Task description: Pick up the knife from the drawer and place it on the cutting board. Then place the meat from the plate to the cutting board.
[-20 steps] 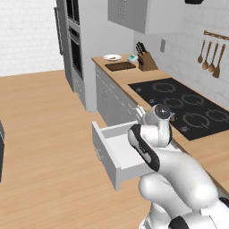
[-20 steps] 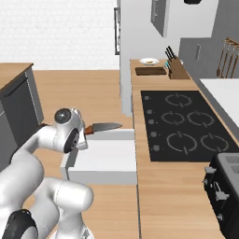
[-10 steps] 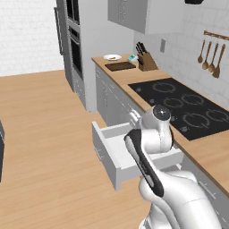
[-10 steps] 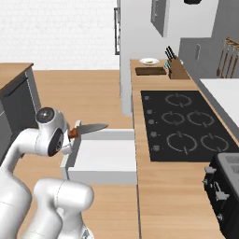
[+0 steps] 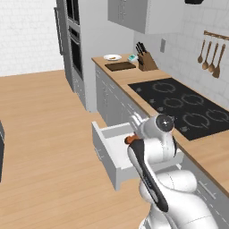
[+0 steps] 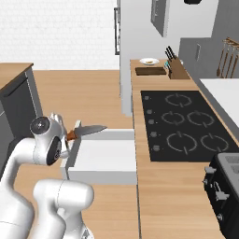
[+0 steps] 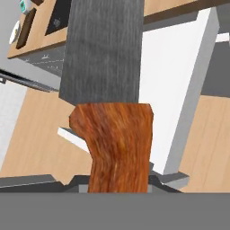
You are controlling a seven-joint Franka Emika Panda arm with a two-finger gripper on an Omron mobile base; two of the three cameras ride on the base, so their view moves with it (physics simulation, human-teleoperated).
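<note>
Gripping the knife (image 6: 85,130) by its grained orange-brown wooden handle, the gripper (image 6: 69,136) is closed on it above the open white drawer (image 6: 103,156), its flat grey steel blade jutting outward. Far along the counter are lying the dark rectangular cutting board (image 6: 150,71) and round white plate (image 6: 149,61).

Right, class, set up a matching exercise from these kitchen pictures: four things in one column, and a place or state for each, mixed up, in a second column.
Things:
1. knife
2. drawer
3. cutting board
4. plate

Places or states:
A. pulled open
B. dark, on the counter beside the knife block
C. white, just beyond the board
D. held in the gripper

Pairs: 1-D, 2-A, 3-B, 4-C
</note>
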